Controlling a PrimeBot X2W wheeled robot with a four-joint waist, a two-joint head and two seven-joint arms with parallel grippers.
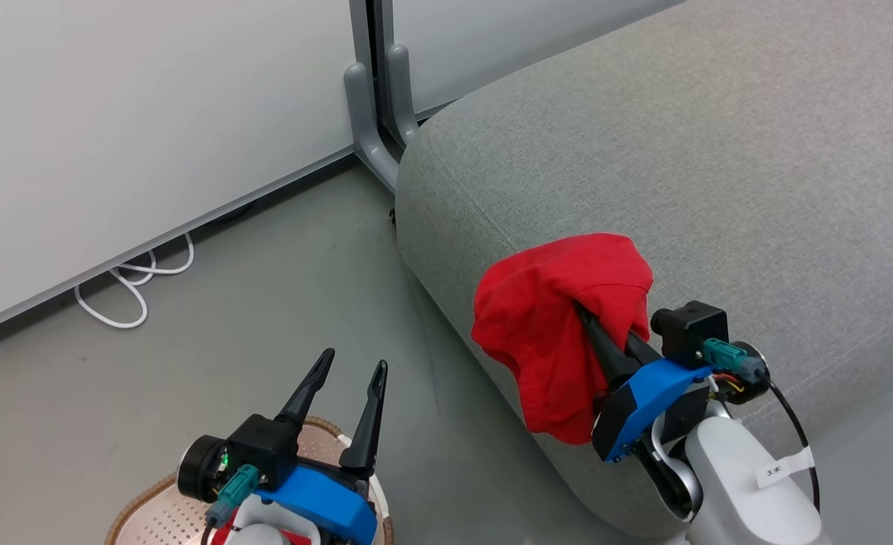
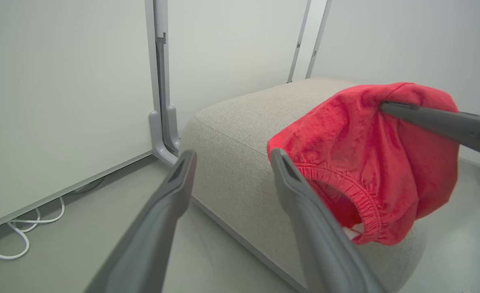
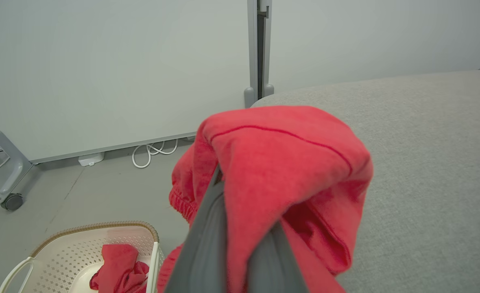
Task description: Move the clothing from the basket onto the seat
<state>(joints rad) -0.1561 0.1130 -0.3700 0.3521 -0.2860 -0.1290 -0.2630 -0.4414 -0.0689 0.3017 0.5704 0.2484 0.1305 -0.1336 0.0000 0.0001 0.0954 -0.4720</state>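
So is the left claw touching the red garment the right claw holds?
Apart. The head view shows bare floor between the open left claw and the red garment.

A bright red garment (image 1: 537, 325) with an elastic hem is hanging bunched in the air over the edge of the grey seat (image 1: 719, 151). Another red garment (image 3: 120, 268) is lying crumpled inside the cream perforated basket (image 3: 73, 252)
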